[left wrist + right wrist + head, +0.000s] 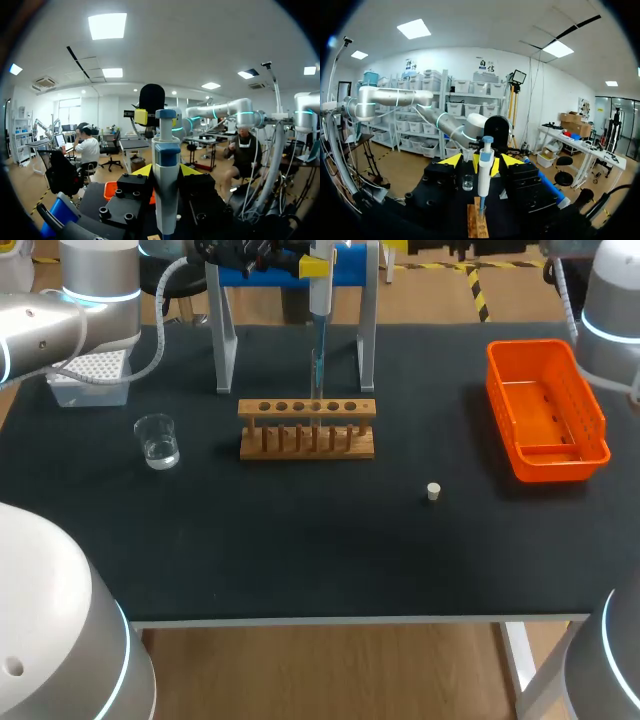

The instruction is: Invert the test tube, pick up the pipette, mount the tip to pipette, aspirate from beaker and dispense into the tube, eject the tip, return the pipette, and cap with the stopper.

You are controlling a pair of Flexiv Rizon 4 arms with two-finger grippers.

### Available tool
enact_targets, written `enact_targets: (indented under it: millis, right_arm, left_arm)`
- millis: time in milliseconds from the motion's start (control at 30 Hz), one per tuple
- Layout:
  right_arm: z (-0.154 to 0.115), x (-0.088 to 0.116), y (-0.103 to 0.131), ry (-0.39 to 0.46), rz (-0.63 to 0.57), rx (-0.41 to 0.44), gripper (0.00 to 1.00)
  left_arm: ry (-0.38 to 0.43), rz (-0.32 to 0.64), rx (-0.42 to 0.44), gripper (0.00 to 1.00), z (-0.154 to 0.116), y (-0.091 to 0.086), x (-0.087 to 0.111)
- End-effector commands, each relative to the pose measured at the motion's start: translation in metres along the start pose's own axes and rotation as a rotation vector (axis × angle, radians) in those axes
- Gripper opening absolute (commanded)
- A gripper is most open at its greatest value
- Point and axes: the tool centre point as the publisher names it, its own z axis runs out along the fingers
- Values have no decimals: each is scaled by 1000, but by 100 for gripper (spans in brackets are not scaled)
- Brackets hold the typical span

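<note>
Pipette [320, 285] stands upright at the frame's top centre, clamped in my left gripper [166, 171], tip aimed straight down over the rack [306, 428]. My right gripper [483, 161] sits off right, fingers apart.

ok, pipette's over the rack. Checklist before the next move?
1. pipette held in left claw: ok, a yellow tip shows on each side of it.
2. tip mounted: ok.
3. tip lined up with tube in rack: ok in the right wrist view. How deep it sits: cannot tell.
4. liquid level in tube: cannot tell.
5. orange basket upright at the table's right, probably for the tip eject: ok.
6. stopper free on the mat, in front of the rack: ok.
</note>
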Motion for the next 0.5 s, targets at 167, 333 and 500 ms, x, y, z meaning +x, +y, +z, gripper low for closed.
enact_targets:
  millis: [167, 333, 500]
  right_arm:
    - [19, -12, 20, 37, 41, -4, 0]
    - [29, -12, 30, 36, 41, -8, 0]
    - [38, -13, 35, 52, 38, -27, 0]
  left_arm:
    - [7, 0, 0, 0, -1, 0, -2]
    - [7, 0, 0, 0, -1, 0, -2]
    - [7, 0, 0, 0, -1, 0, -2]
